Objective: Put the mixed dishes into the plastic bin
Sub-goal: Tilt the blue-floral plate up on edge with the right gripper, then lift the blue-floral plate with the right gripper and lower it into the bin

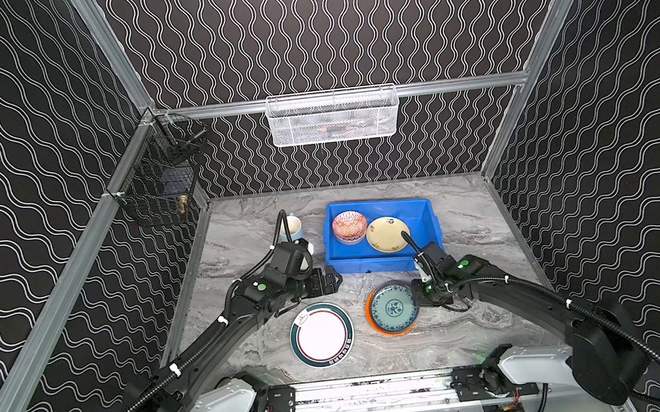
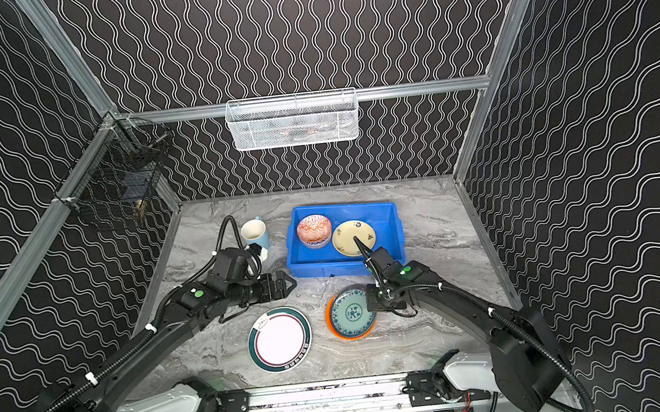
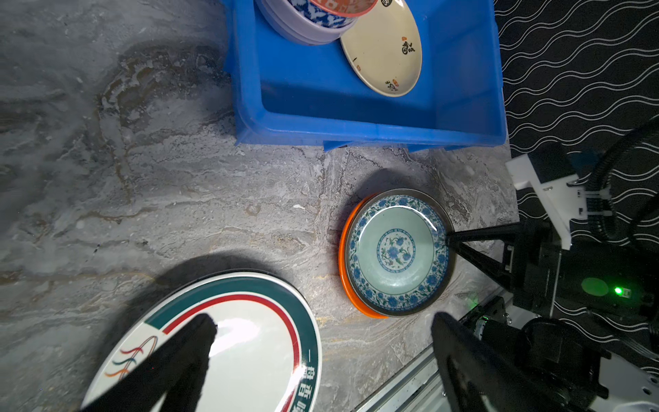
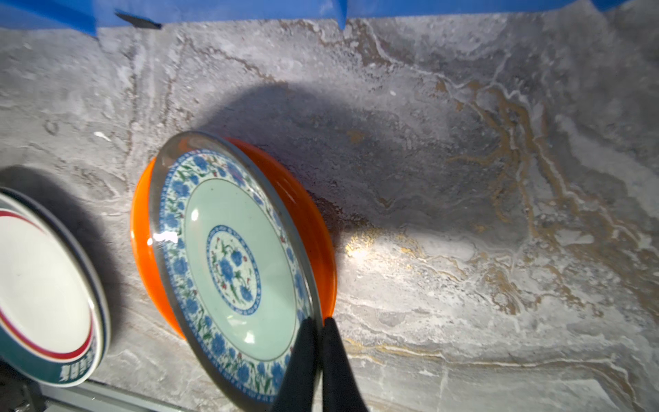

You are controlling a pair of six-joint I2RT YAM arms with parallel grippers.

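This is a robotics lab test cell. An aluminium-profile frame [image 1: 333,97] holds black wave-patterned wall panels [image 1: 343,26] around a marble-look tabletop [image 1: 467,217], with a left arm [image 1: 216,332] and right arm [image 1: 530,299] mounted on a front rail [image 1: 373,390].

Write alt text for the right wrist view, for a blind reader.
The right gripper is shut on the rim of a blue-floral plate, which is tilted as it lifts off an orange plate. A green-rimmed white plate lies beside them on the marble table.
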